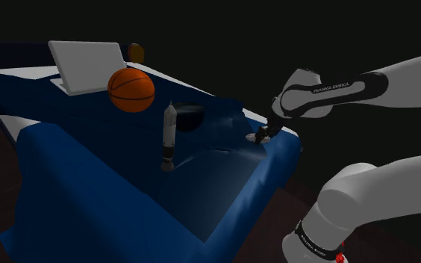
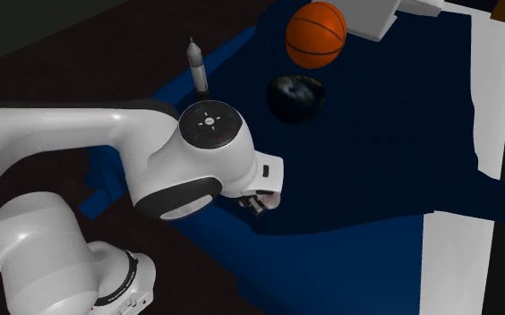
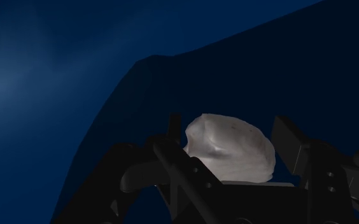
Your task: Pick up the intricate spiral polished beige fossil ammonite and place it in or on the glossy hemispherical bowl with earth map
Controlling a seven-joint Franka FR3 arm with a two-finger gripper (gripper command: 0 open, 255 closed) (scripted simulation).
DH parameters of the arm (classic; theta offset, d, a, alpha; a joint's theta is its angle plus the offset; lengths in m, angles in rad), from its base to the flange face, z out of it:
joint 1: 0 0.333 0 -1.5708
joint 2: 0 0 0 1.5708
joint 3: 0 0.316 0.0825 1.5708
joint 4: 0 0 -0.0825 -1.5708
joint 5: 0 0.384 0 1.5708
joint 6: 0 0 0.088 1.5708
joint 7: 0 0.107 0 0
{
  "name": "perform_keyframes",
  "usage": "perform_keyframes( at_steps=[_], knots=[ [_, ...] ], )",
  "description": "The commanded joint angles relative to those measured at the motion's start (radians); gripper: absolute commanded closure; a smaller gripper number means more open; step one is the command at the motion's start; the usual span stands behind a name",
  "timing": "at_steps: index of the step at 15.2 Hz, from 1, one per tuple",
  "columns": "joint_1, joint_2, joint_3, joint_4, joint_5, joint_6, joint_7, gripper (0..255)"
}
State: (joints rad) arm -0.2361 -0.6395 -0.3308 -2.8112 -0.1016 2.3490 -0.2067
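Ammonite near edge of blue cover

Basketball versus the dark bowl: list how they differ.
The basketball is bright orange with dark seams; the bowl is dark and mottled. The basketball is a full sphere and larger; the bowl is a smaller half-sphere. Both rest on the blue cloth.

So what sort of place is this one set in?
Probably a bedroom, dimly lit. The work surface looks like a bed draped in rumpled dark blue, and an open white laptop and a basketball lie on it.
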Motion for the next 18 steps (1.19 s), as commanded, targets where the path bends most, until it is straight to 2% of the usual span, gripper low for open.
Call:
perform_keyframes(
  at_steps=[1,18],
  knots=[
    [-0.002,-0.017,0.006,0.016,0.0,-0.034,0.003,255],
    [0.001,-0.105,0.051,0.194,0.017,-0.299,0.029,255]
  ],
)
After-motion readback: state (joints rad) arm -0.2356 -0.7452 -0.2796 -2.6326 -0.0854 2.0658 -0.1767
